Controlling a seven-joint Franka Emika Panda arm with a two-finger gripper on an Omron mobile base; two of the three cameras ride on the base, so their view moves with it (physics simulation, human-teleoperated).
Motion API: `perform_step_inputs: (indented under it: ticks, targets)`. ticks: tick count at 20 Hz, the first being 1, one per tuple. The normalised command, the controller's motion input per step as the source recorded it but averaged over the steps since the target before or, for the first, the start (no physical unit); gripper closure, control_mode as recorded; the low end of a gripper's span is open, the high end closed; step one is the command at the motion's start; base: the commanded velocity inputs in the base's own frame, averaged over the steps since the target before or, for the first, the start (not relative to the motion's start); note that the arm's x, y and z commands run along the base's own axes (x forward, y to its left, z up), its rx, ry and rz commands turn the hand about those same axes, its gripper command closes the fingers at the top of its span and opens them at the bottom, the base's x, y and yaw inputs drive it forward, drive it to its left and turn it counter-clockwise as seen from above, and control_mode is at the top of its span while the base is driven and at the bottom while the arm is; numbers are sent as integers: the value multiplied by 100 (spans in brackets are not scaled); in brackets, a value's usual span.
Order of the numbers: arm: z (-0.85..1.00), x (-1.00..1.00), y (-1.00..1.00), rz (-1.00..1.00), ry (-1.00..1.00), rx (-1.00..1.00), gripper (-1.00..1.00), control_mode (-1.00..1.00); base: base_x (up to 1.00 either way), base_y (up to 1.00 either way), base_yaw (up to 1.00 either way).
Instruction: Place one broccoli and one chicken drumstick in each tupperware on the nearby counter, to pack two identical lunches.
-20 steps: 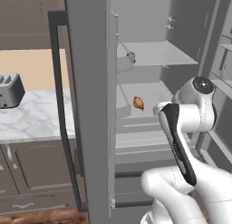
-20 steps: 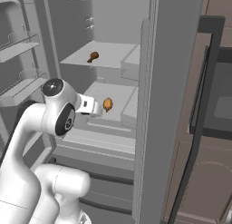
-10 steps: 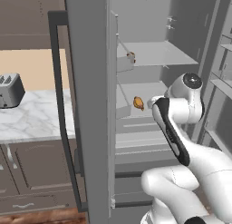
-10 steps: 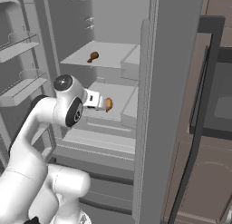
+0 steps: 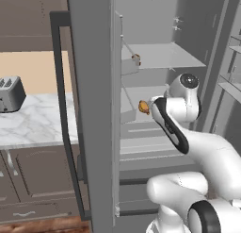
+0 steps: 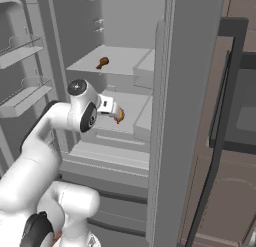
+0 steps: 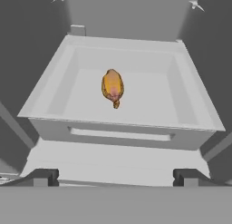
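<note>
**Now reaching into the open fridge, fingers spread over the golden drumstick**

Inside the open refrigerator (image 5: 160, 20), the white arm extends toward the middle level, where a golden-orange chicken drumstick (image 7: 112, 86) lies alone in a pale shallow drawer (image 7: 54, 89); the hand view looks down into that drawer, with the drumstick near its centre, thick end away from the camera and narrow end toward it, touching nothing but the drawer floor. The fingers (image 7: 115, 175) stand spread wide, their two dark tips far apart at the bottom of the hand view, both short of the drawer's front wall and clear of the meat; nothing is held between them.

From the left base view, the same drumstick (image 5: 143, 107) shows as a small orange lump just beside the wrist; from the right base view it (image 6: 119, 115) sits just past the end of the hand (image 6: 106, 104), on the middle level. A second, darker brown drumstick (image 6: 102, 62) rests on the upper shelf (image 6: 120, 56), well apart from the arm; in the left base view it (image 5: 137, 58) peeks out at the shelf's left end.

To the left of the fridge door (image 5: 92, 109), the white marble tabletop (image 5: 37, 123) carries a silver toaster (image 5: 11, 93), above dark brown cabinet doors (image 5: 37, 170).
</note>
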Motion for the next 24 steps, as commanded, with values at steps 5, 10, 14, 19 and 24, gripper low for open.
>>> perform_step_inputs:
  ticks: [5, 10, 14, 19, 24]
  targets:
    - [-21, 37, 0, 0, 0, 0, -100, -100, 0, 0, 0]
    - [-43, 26, 0, 0, -2, 0, -100, -100, 0, 0, 0]
    - [-31, 29, 0, 0, 0, 0, -100, -100, 0, 0, 0]
    - [-18, 38, 0, 0, 0, 0, -100, -100, 0, 0, 0]
    - [-9, 41, 0, 0, 0, 0, -100, -100, 0, 0, 0]
